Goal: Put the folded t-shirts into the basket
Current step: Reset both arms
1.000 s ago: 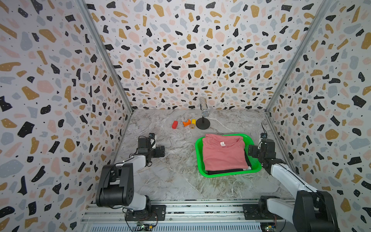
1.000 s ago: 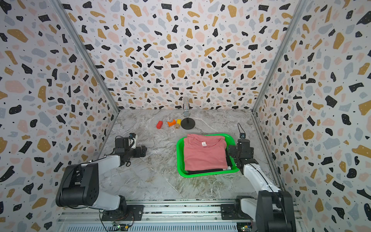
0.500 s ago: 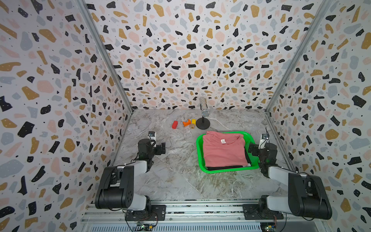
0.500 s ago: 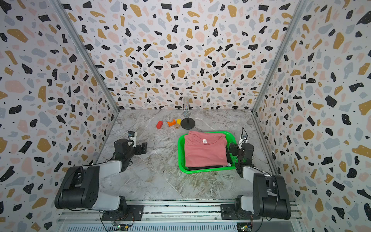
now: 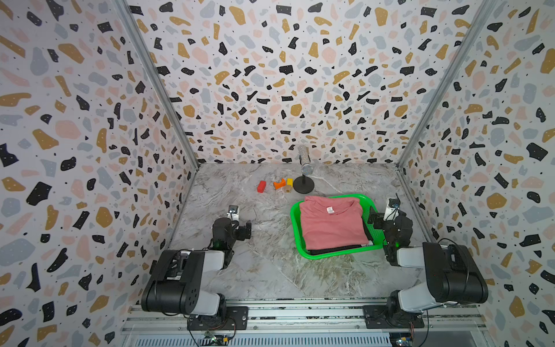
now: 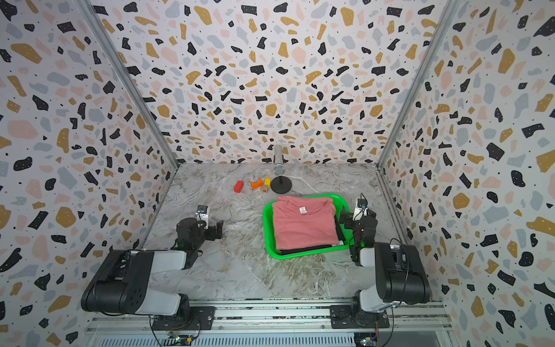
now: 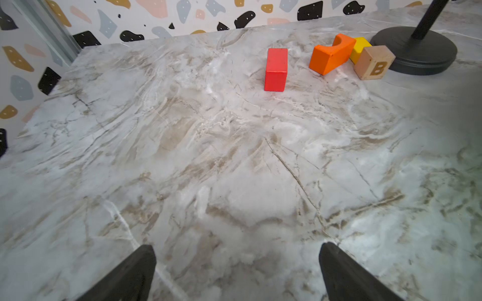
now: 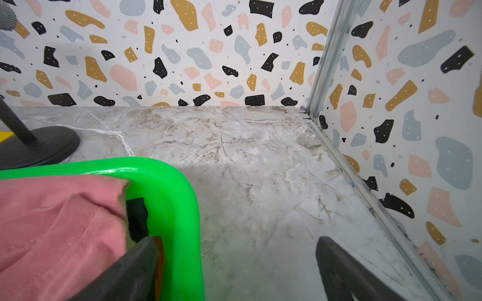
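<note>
Left tool [image 7: 237, 273], right tool [image 8: 236, 271] gape empty — I log dusty-pink folded shirt [image 5: 330, 225] inside green plastic basket [image 5: 295, 228], right tool seemingly straddling rim.

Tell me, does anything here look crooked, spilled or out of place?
Nothing spilled or damaged. In the green basket, the pink shirt lies slightly askew, so edges of the black shirt beneath it show.

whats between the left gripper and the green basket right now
Nothing: only bare marble table separates the left gripper from the basket, as both top views show. Its jaws stand open and empty.
</note>
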`<control>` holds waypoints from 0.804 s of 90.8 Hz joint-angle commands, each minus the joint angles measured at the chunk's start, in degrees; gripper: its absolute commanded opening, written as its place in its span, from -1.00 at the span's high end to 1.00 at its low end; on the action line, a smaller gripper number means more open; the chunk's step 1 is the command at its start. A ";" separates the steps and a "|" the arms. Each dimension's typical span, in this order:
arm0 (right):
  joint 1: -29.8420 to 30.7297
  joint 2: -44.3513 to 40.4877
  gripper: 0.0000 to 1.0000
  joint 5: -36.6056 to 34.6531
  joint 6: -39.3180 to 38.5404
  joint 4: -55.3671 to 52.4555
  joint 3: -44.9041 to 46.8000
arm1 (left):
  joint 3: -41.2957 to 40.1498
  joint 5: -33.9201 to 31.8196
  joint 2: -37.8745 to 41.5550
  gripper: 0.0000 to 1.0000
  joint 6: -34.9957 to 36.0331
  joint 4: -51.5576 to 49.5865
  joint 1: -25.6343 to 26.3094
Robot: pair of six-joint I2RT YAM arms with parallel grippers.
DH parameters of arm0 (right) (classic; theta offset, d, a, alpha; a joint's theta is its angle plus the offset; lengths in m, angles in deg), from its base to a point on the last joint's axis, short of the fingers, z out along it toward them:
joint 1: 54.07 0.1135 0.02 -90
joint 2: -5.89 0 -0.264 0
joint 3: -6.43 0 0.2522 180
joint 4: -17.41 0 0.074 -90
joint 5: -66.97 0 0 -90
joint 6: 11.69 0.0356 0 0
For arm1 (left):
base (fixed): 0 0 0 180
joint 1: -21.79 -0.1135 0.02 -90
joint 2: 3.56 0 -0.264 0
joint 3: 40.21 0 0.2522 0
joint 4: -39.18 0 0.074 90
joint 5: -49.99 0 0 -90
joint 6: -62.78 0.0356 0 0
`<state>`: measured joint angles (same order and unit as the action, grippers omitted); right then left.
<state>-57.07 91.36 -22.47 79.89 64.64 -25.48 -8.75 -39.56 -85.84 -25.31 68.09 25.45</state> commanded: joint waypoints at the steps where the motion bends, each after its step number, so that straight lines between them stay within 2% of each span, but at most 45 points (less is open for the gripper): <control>1: 1.60 1.08 -0.99 0.20 -0.90 -9.49 -1.30 | 1.50 -2.33 0.90 -1.00 -0.44 3.41 0.29; 73: 1.88 1.10 -1.00 0.50 -1.36 -10.02 -1.66 | 1.36 -2.20 1.29 -1.00 -0.34 3.13 0.29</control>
<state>-56.02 91.42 -22.82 78.26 60.88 -27.32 -8.49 -41.22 -85.75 -25.33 69.12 25.45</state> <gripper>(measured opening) 0.997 0.998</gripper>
